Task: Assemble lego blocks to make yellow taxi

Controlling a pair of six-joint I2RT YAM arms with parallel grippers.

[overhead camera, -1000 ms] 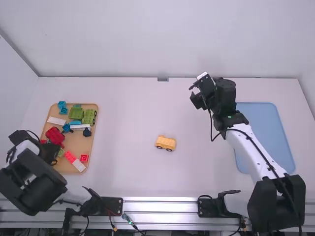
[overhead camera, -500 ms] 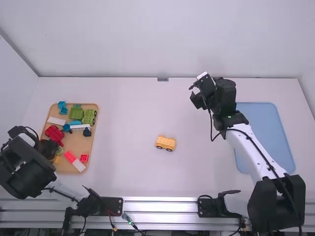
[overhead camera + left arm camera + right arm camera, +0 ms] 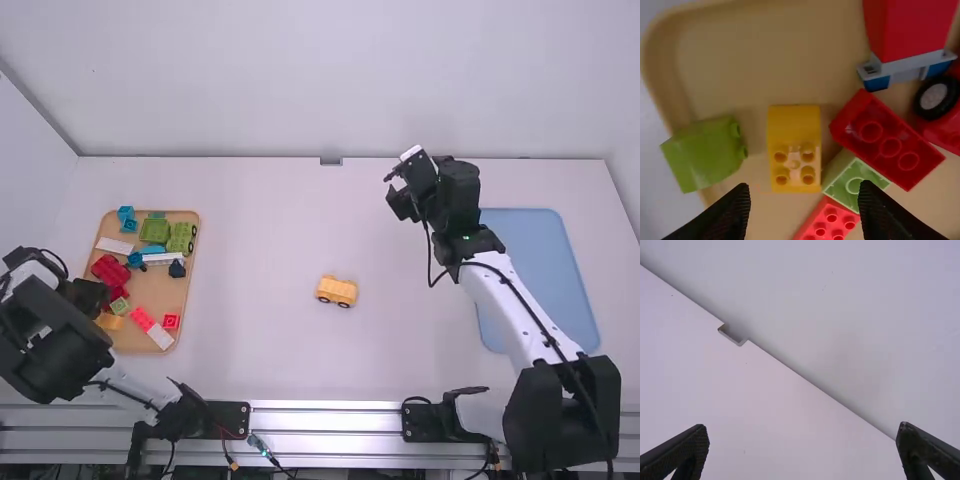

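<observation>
High view: the yellow wheeled piece (image 3: pixel 336 291) is sitting near the middle of the counter (image 3: pixel 270 230), its wheels showing along the side nearer the arms. The left end effector (image 3: pixel 90 296) is hovering over the near part of the wooden tray (image 3: pixel 153 288), which is lying on the left side of the counter.

In the left wrist view, that end effector is closing, its two fingers standing apart. A yellow block (image 3: pixel 794 148) is lying in the tray with four studs showing, between a green block (image 3: pixel 702 155) and a dark red block (image 3: pixel 885 140). A pale green block (image 3: pixel 855 181) is resting just beside the yellow one, with a bright red block (image 3: pixel 827 220) lying next to it.

The right end effector (image 3: pixel 393 187) is hanging over the far part of the counter, near the blue mat (image 3: pixel 530 250). In the right wrist view, its fingers are standing wide apart, released.
</observation>
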